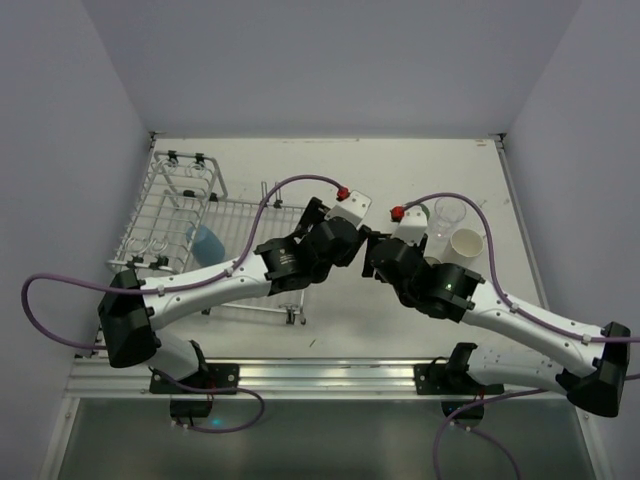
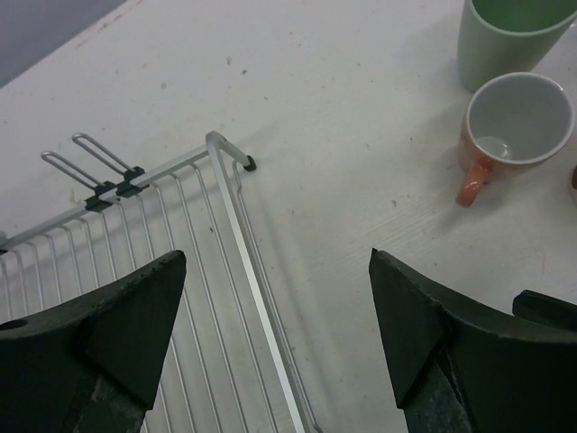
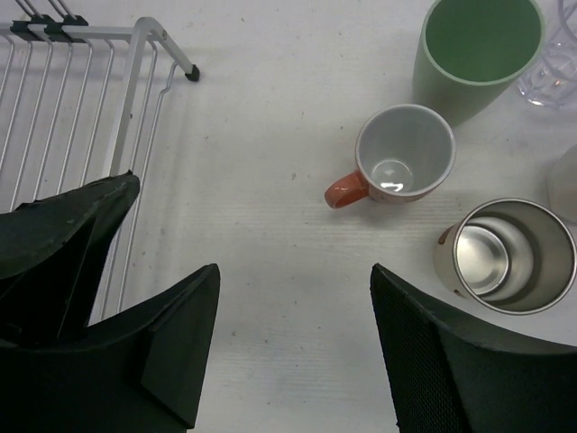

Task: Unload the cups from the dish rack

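Observation:
The silver wire dish rack (image 1: 185, 225) stands at the left; its corner shows in the left wrist view (image 2: 225, 207) and the right wrist view (image 3: 135, 72). A blue cup (image 1: 207, 243) lies in the rack. On the table to the right stand a pale green cup (image 3: 473, 54), an orange-handled mug (image 3: 401, 153), a steel-lined cup (image 3: 509, 257), a clear cup (image 1: 449, 213) and a white cup (image 1: 467, 245). My left gripper (image 2: 278, 271) is open and empty over the rack's right edge. My right gripper (image 3: 296, 289) is open and empty over bare table, left of the cups.
The two grippers (image 1: 368, 240) nearly meet at mid-table. One left finger (image 3: 63, 225) shows in the right wrist view. Grey walls close the table on three sides. The pale green cup (image 2: 509, 41) and the mug (image 2: 518, 122) stand close together.

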Tool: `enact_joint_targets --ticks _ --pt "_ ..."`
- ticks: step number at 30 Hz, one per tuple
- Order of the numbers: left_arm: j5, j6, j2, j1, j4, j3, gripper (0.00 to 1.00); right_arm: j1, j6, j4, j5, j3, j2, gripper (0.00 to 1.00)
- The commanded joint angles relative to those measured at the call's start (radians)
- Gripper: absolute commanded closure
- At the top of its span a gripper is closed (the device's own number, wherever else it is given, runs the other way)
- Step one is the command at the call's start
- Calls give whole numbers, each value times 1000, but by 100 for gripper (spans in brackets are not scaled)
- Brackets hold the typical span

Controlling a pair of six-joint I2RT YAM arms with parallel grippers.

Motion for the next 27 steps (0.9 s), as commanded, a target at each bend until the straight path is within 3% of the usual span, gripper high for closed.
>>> enact_joint_targets --ticks 1,7,13,20,27 --pt "-162 46 2 -33 41 73 13 3 26 -45 39 39 -11 30" --pt "-260 55 14 -79 29 80 13 3 4 -45 34 47 -25 29" --pt "-234 40 -12 -88 32 64 12 3 -45 -19 11 64 8 29" --pt "-128 24 -136 -88 -31 67 10 3 -183 213 -82 23 2 29" --pt "-127 -26 -279 -88 -135 136 7 3 -283 399 -196 -40 17 28"
